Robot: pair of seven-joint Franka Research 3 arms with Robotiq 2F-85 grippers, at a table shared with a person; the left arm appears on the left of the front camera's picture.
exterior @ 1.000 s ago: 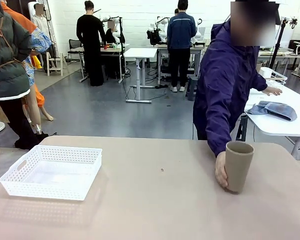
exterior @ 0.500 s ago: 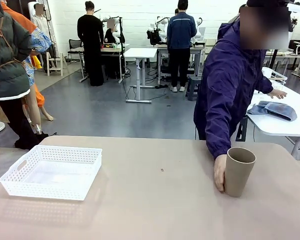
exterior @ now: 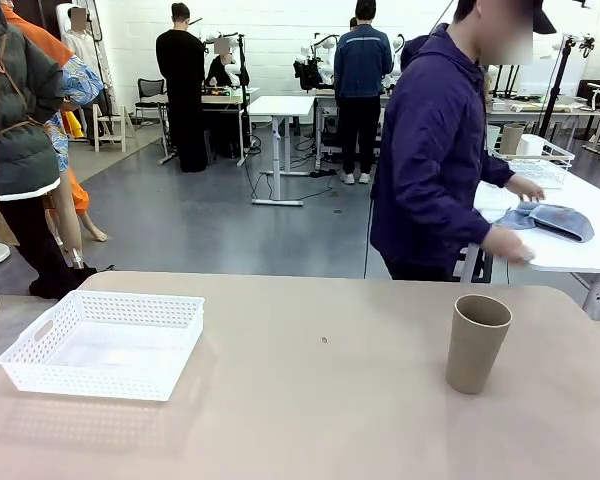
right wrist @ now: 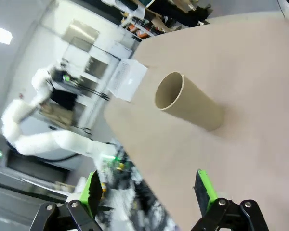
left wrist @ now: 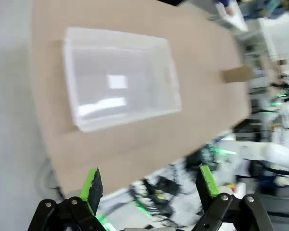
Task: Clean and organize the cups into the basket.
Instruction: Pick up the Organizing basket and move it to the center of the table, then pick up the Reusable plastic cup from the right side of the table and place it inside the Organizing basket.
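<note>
Cup: tall matte tan-beige tapered tumbler, plain, one even tone inside and out.
Basket: shallow white plastic mesh-sided basket, left of the tumbler; walls patterned with a fine grid of small holes.
Counter: flat beige-tan counter, unpatterned, close in tone to the tumbler.
Left: black two-finger left hand, bright green pads.
Right: black two-finger right hand, the same green pads.
Jacket: person's dark purple hooded jacket, behind the tumbler.
Cloth: crumpled blue-grey cloth, beyond the tumbler.

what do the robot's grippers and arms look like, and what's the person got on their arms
The left gripper and right gripper match: two black linkage fingers with bright green pads and silver pivot bolts. The left arm is smooth, rounded white. The person wears a dark purple jacket with long sleeves.
</note>
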